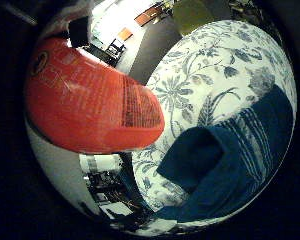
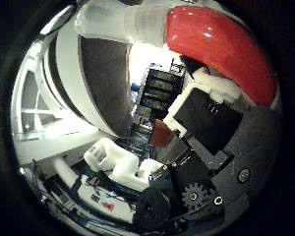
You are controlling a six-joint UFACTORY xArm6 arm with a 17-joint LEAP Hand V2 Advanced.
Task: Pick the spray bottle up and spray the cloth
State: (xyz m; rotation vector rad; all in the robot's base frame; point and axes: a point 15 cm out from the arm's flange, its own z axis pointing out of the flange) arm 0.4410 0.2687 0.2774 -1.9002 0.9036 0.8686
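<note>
1. Spray bottle is seen close to the palm, filling much of the little finger side view; its red body carries a printed label and its base is turned toward the table; it is raised clear of the table rather than standing on it.
2. In the thumb side view the red upper part of the bottle is seen to curve past the palm, with a whitish translucent part joined to it at one end.
3. The hand is seen in the thumb side view as white and black parts with a small gear; its fingers are curled beside and against the bottle, so that the bottle is held in the hand.
4. The table is covered with a white covering printed with blue-grey flowers and leaves; the covering reaches to the table's edge, beyond which grey floor is seen.
5. A dark blue cloth with paler stripes lies crumpled on the covering, near one edge of the table; it is apart from the bottle and is not touched by it.
6. A yellow-green object is seen just past the far edge of the table; what it is cannot be told.
</note>
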